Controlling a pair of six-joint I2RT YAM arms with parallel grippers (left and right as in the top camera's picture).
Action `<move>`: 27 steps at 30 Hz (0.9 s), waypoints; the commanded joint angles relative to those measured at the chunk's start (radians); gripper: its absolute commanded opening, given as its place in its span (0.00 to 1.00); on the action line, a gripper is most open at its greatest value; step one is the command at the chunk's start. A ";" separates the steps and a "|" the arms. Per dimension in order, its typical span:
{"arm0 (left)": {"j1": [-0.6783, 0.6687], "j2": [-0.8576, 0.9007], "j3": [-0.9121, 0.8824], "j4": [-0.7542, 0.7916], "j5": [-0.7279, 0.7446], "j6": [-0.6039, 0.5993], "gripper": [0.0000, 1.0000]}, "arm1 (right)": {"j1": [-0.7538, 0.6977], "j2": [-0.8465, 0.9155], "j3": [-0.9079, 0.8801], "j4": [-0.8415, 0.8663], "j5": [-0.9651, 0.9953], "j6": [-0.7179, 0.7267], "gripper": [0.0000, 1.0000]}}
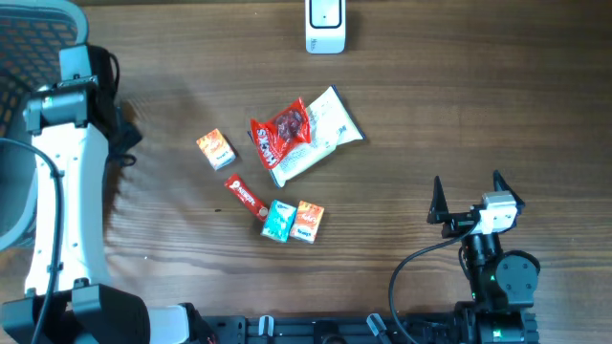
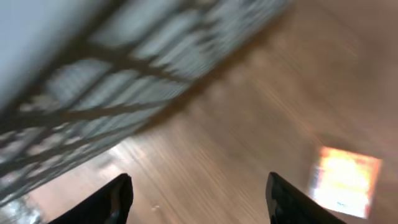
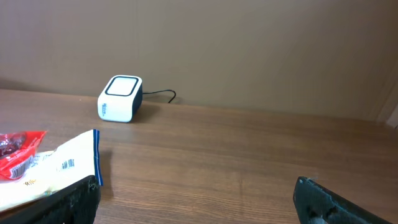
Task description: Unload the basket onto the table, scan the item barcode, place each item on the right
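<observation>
White pouch [image 3: 56, 180] shows a small barcode [image 3: 66, 165], other print unreadable; left tool [image 2: 199, 186] and right tool [image 3: 196, 183] both stand apart, empty.

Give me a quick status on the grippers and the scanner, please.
Left gripper open, empty, beside the basket. Right gripper open, empty. Snack packs untouched mid-table. Nothing between them and scanner.

A white scanner box [image 3: 120, 98] is seen far back on the desk [image 3: 249, 155]. A white bag [image 3: 56, 171] and red packet [image 3: 18, 152] are seen at left. The claw [image 3: 196, 190] is spread wide.
</observation>
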 commanded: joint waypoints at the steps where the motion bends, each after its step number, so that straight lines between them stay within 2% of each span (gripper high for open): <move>1: -0.048 0.003 -0.004 0.095 0.124 0.110 0.65 | -0.006 -0.002 -0.001 0.002 0.010 0.016 1.00; 8: -0.011 0.006 -0.004 0.254 0.121 0.110 0.59 | -0.006 -0.002 -0.001 0.002 0.010 0.016 1.00; 17: 0.104 0.026 -0.004 0.314 0.122 0.110 0.54 | -0.006 -0.002 -0.001 0.002 0.010 0.016 1.00; 27: 0.130 0.023 -0.004 0.360 0.129 0.110 0.52 | -0.006 -0.002 -0.001 0.002 0.010 0.016 1.00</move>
